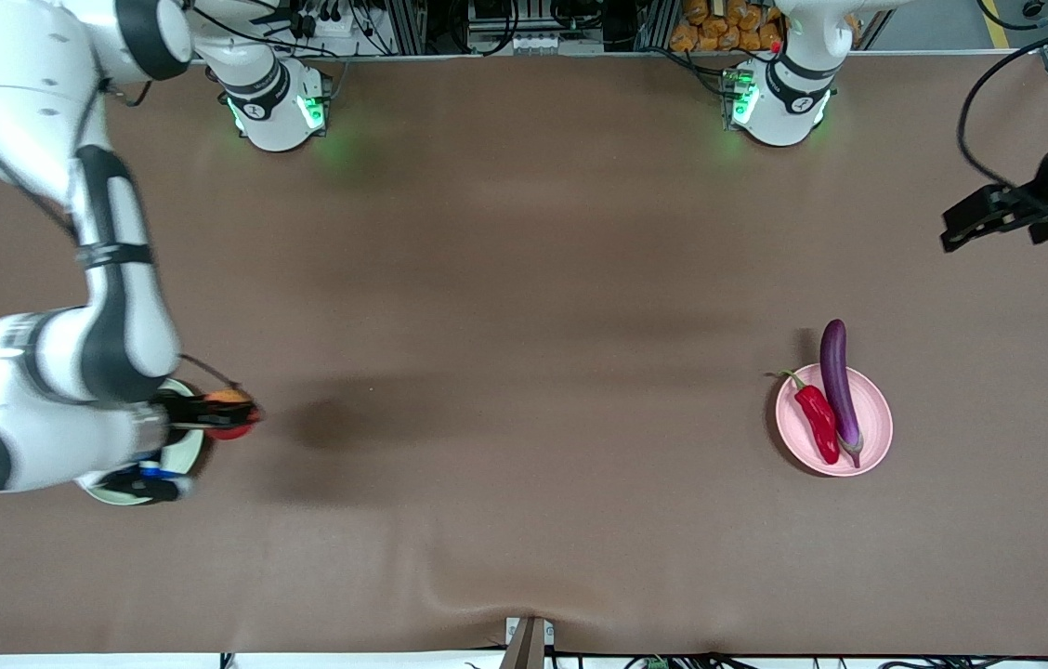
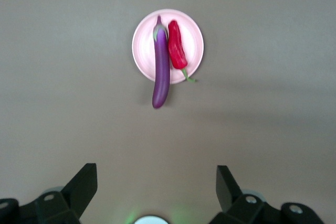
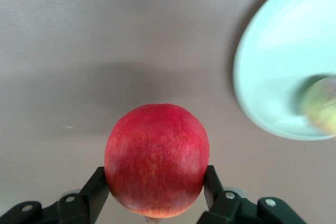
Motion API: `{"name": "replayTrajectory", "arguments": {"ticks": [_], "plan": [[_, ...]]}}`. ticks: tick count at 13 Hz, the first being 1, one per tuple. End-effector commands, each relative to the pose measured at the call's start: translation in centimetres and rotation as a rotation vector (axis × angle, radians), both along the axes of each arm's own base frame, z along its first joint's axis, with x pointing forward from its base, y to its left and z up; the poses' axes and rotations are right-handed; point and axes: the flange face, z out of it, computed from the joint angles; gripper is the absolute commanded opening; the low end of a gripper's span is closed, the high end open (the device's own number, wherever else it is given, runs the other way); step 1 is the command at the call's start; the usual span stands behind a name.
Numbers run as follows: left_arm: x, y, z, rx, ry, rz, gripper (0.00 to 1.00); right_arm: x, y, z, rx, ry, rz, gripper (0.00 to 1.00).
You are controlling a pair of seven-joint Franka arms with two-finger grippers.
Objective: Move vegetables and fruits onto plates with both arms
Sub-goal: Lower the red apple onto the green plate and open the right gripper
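Note:
My right gripper is shut on the round red fruit, up over bare table just beside the pale green plate. A yellow-green apple lies on that plate; the arm hides it in the front view. The pink plate carries the red chili pepper and the purple eggplant, whose tip overhangs the rim. My left gripper hangs open and empty, high over the left arm's end of the table.
Brown cloth covers the whole table, with a small ridge at its front edge. Both arm bases stand along the edge farthest from the front camera.

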Motion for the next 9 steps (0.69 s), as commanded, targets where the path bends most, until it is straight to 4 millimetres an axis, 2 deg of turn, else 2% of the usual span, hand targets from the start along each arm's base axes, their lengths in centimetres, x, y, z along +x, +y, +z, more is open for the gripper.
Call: {"name": "replayTrajectory", "arguments": {"ticks": [1,3,4,5,7,8,9], "plan": [[-2.8,-0.4,0.6,-0.020,0.014,-0.014,1.00,0.3,-6.9,-1.5,0.013,-0.048,0.122,0.00],[-3.8,-0.1,0.5,-0.020,0.020,-0.010,1.00,0.3,-10.6,-4.0,0.003,-0.098,0.205,0.00],[-4.7,0.0,0.5,-0.018,0.020,-0.006,1.00,0.2,-11.4,-4.8,-0.003,-0.115,0.202,0.00],[-5.6,-0.1,0.3,-0.018,0.023,-0.009,1.00,0.5,-11.6,-5.1,-0.019,-0.136,0.199,0.00],[-5.5,-0.4,0.4,-0.014,0.021,-0.015,1.00,0.8,-11.8,-7.1,-0.024,-0.151,0.194,0.00],[-5.5,-0.4,0.5,-0.011,0.018,-0.015,1.00,0.8,-11.7,-7.5,-0.022,-0.150,0.191,0.32],[-5.4,-0.6,0.7,-0.010,0.013,-0.018,1.00,0.8,-11.7,-7.5,-0.019,-0.149,0.189,0.99]]}}
